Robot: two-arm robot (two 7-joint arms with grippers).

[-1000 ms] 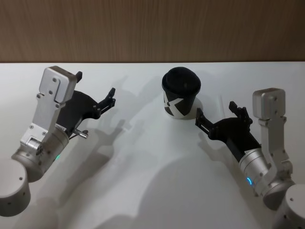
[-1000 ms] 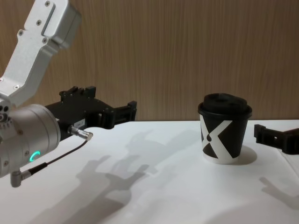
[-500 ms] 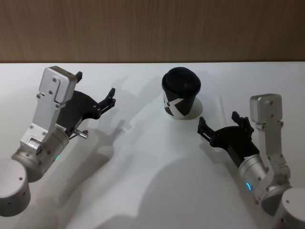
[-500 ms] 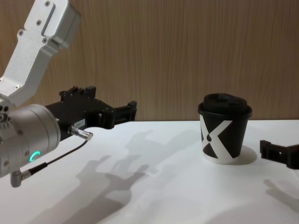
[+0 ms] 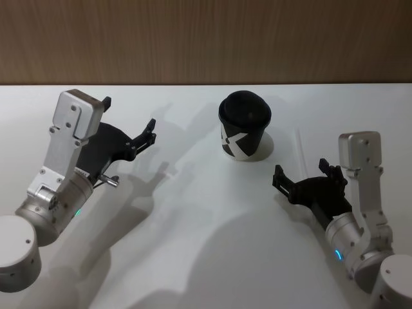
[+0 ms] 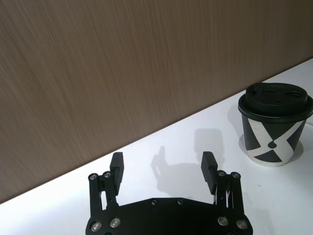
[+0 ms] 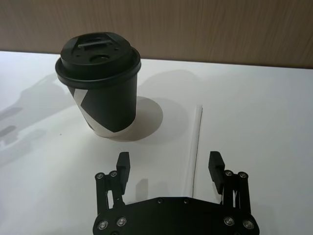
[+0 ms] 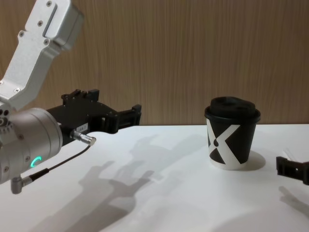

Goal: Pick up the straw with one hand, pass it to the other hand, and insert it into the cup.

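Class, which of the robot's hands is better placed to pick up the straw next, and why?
Right: the right hand, open, faces the straw lying beside the cup; the left hand hovers on the cup's far side.

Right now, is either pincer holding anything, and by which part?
Nothing is held: left pincer and right pincer are open and empty; the thin white plastic straw lies on the white table.

Cup [image 5: 244,129] sits on the table [image 5: 193,225], ahead-left of the right gripper [image 5: 304,172] jaws. Straw [image 7: 194,147] lies beside it, near end reaching between those jaws. Left gripper [image 5: 129,113] well off left.
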